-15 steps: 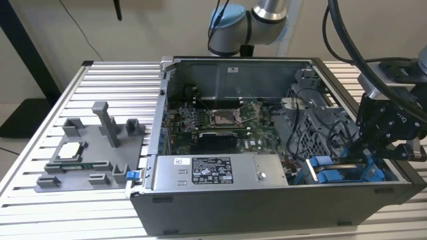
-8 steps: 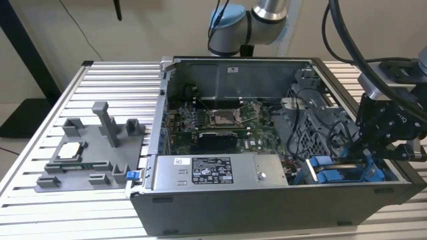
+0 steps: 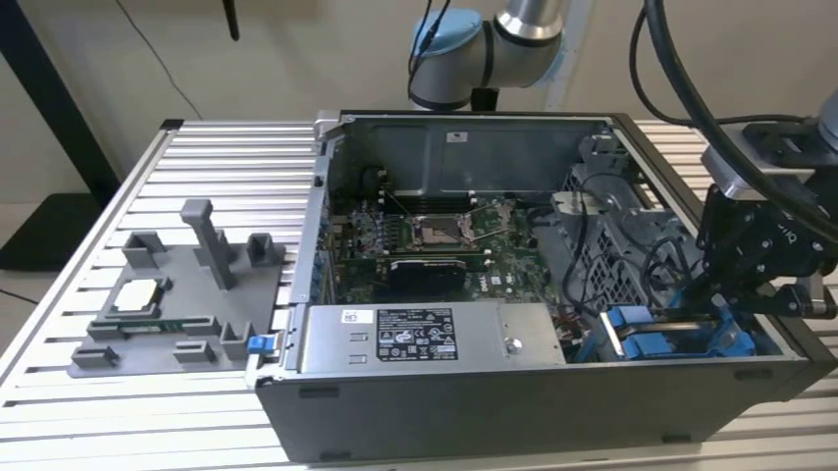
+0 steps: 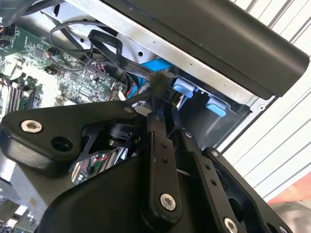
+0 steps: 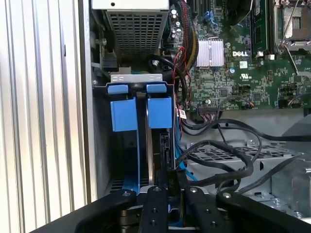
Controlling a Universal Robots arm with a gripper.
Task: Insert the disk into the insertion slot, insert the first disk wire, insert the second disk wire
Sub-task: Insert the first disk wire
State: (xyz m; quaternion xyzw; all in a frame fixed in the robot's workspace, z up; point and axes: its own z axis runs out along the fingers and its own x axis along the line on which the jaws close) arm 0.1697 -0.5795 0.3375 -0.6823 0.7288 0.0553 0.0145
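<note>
In the exterior view an open computer case (image 3: pixel 524 392) stands on a slatted metal table (image 3: pixel 78 412). The gripper (image 3: pixel 720 294) reaches down into the case's near corner at the exterior view's lower right, where the blue carrier of the disk (image 3: pixel 654 343) shows. The labelled power-supply box (image 3: pixel 419 339) lies just beside that corner, towards the exterior view's left, and the motherboard (image 3: pixel 433 235) lies behind it. A grey parts fixture (image 3: pixel 183 304) sits on the table outside the case, at the exterior view's left.

In the second wrist view the fingers (image 4: pixel 159 145) are drawn close together, pinching the end of a flat black disk wire (image 4: pixel 109 41). It runs in over the bare metal beside the motherboard (other black cables loop close by). Blue tabs (image 4: pixel 184 88) sit just beyond the fingertips, under the case's dark rim.

In the first wrist view the disk (image 5: pixel 160 112) stands on edge inside the insertion slot (image 5: pixel 99 145), its two blue tabs side by side. The gripper (image 5: pixel 167 187) is right over its rear edge. Thick black cables (image 5: pixel 228 131) crowd the bay's side nearest the motherboard.
</note>
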